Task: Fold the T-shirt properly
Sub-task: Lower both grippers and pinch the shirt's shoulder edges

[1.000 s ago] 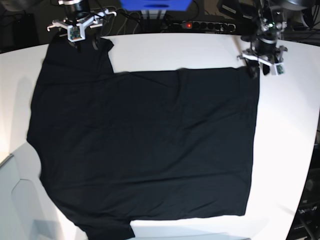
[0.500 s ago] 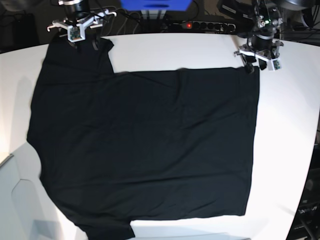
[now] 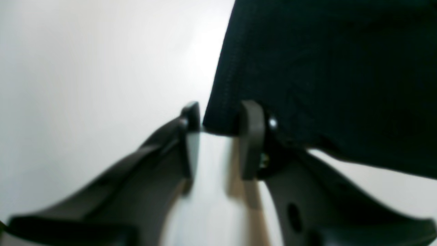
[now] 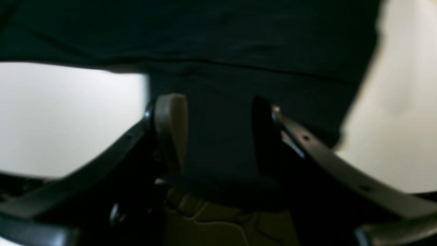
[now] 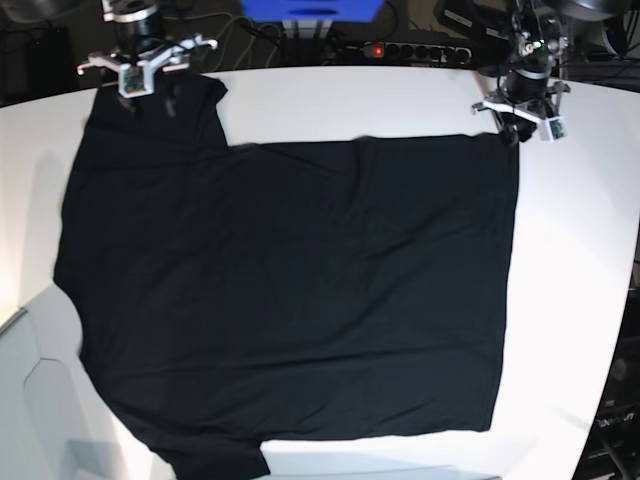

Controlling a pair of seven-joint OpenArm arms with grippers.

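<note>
White table (image 5: 580, 250) | T-shirt (image 5: 300, 290) flat | left jaws apart at corner | right jaws apart over sleeve

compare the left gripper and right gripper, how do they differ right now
The left gripper sits at the T-shirt corner with only its tip between narrow jaws; the right gripper hovers above the sleeve with wide jaws. Both are at the table's far edge.
</note>
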